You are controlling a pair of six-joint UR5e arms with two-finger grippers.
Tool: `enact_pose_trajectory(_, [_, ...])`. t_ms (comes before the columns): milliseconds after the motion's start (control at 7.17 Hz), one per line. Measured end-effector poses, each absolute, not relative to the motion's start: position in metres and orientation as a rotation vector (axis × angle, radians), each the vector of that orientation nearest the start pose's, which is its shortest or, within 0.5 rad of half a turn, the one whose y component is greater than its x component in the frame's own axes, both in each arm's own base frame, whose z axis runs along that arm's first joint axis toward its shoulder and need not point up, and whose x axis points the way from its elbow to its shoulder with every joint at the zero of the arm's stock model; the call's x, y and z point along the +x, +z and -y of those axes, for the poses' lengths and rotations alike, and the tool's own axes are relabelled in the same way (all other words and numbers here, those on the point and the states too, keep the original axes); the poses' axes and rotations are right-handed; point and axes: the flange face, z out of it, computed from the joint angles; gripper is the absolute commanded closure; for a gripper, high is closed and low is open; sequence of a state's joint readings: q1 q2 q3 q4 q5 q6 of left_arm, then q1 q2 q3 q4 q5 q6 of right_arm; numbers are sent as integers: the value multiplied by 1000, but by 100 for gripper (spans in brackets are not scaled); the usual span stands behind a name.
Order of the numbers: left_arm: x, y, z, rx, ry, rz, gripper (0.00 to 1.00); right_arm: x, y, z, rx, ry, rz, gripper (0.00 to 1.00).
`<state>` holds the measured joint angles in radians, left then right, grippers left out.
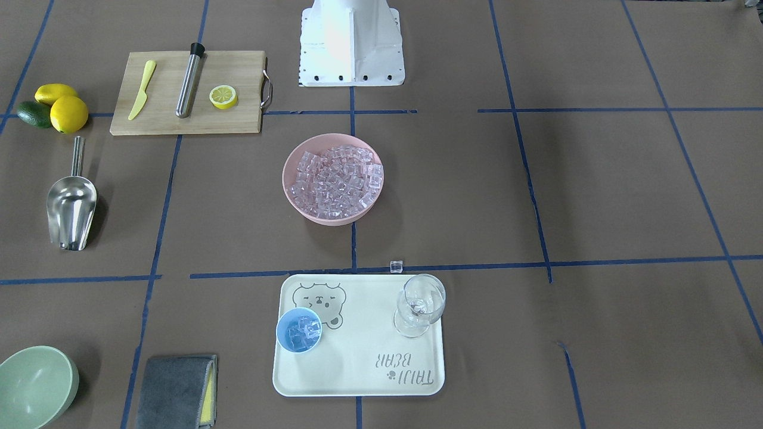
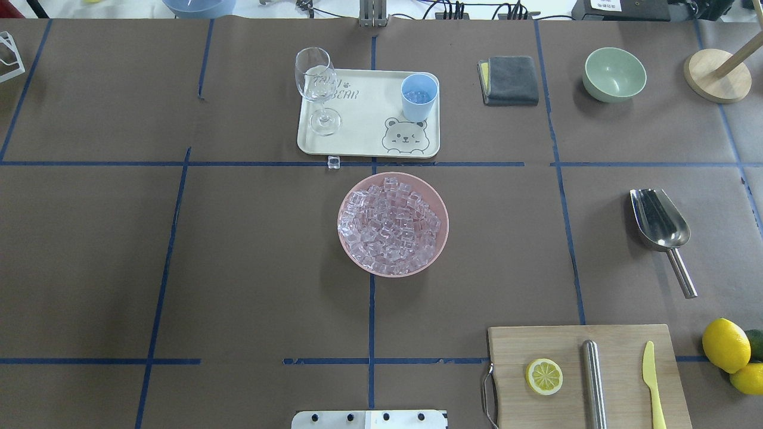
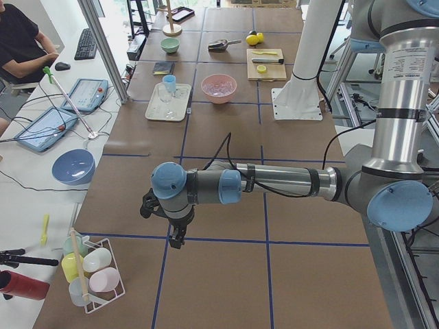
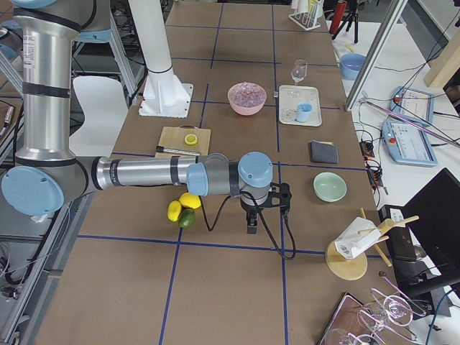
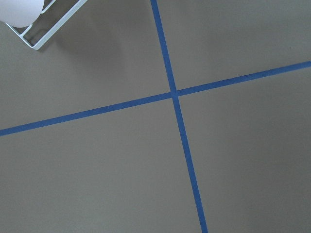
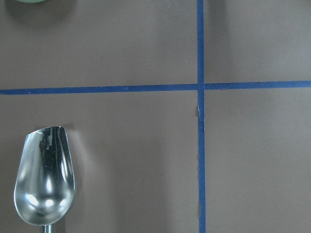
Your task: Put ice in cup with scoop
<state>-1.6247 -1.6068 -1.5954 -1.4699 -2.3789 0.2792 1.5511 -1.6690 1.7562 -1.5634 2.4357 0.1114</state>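
The silver scoop (image 1: 71,205) lies on the table by itself, far to my right, and also shows in the overhead view (image 2: 658,220) and the right wrist view (image 6: 45,179). The light blue cup (image 1: 299,330) stands on the cream tray (image 1: 357,369) with a few ice cubes in it. The pink bowl (image 1: 332,179) at the table's centre is heaped with ice (image 2: 390,223). One loose cube (image 1: 397,266) lies by the tray's edge. My left gripper (image 3: 177,238) and right gripper (image 4: 251,224) hang over the table's ends, and I cannot tell their state.
A wine glass (image 1: 420,304) stands on the tray. A cutting board (image 1: 191,92) holds a lemon slice, a yellow knife and a steel cylinder. Lemons (image 1: 62,107), a pale green bowl (image 1: 36,384) and a grey cloth (image 1: 177,390) lie around. A white rack (image 5: 43,29) is near my left wrist.
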Motion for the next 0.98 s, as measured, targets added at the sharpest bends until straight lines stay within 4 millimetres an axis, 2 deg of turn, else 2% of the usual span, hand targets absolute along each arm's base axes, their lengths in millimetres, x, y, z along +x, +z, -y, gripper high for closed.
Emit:
enact_pose_trajectory(419, [-88, 634, 502, 65, 97, -810, 0, 49, 611, 461, 23, 50, 864, 0])
enact_pose_trajectory(977, [-88, 632, 505, 84, 98, -808, 0, 48, 608, 466, 28, 47, 865, 0])
